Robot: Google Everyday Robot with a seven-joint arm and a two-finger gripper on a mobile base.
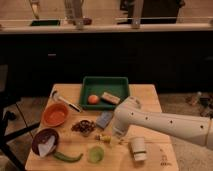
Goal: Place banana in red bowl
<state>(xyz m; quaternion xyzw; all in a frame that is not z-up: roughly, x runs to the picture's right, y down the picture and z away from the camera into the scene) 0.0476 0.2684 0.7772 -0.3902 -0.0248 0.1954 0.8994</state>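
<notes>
1. Gripper (116, 135) sat low over the wooden table (150, 95), at the end of the white arm (170, 124); whether it was released or clenched could not be told, since the arm's bulk hid it.
2. Banana (104, 137) lay on the table just left of the gripper, apparently at its tip; contact could not be confirmed.
3. White cup (137, 148) lay just to the right; a sideways sweep would likely knock it.
4. Blue packet (105, 119) and the dark snack pile (83, 126) stood near, between banana and red bowl (55, 114); a low carry could drag them.
5. Green pepper (68, 157) lay further left; mistaking it would spoil the task.
</notes>
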